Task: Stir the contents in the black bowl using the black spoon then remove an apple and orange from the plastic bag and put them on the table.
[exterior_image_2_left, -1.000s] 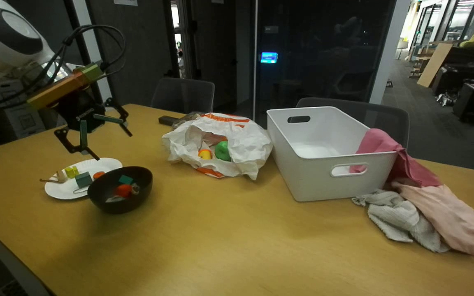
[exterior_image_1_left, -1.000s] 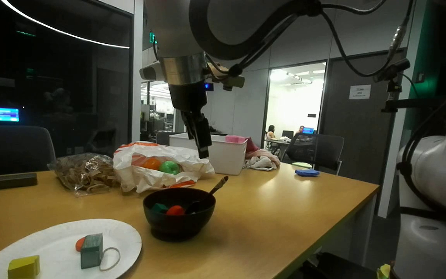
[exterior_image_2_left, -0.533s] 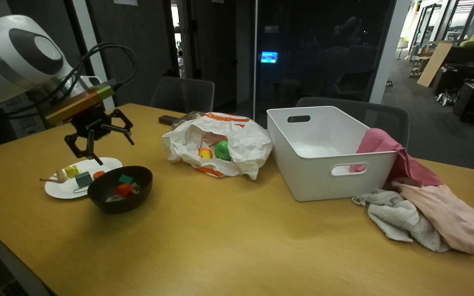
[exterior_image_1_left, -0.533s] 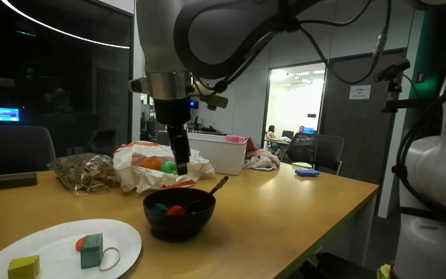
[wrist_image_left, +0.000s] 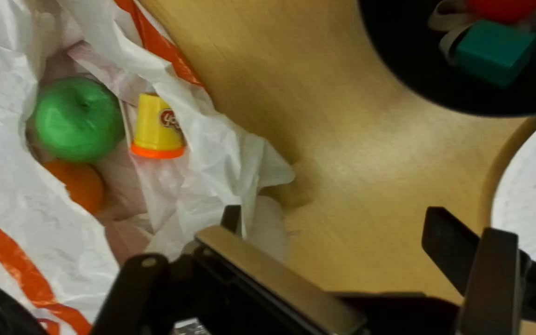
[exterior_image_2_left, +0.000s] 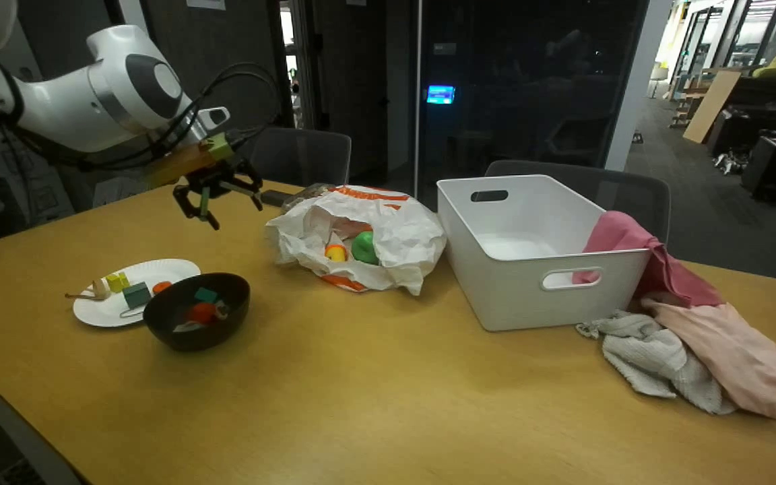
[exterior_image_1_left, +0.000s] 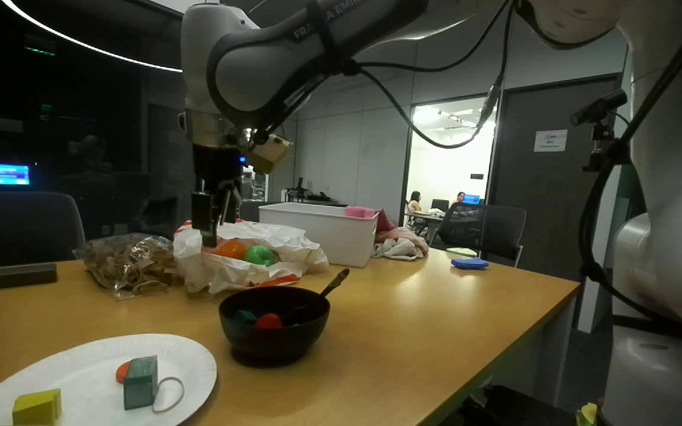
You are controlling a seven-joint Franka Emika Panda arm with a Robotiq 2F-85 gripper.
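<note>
One plastic bag [exterior_image_2_left: 401,246] on the table [exterior_image_2_left: 388,397] holds one apple [wrist_image_left: 78,120], one orange [wrist_image_left: 83,186] and one yellow tub [wrist_image_left: 155,125]; near the bag are one black bowl [exterior_image_1_left: 273,346], one spoon [exterior_image_1_left: 335,283] inside, and one claw [exterior_image_2_left: 237,216], fingers apart.

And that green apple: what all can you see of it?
The green apple is round, smooth and slightly shiny, perhaps plastic, its dimple showing in the wrist view. It lies in the open white plastic bag, close beside the orange; whether they touch is unclear. The fingers are clear of it.
</note>
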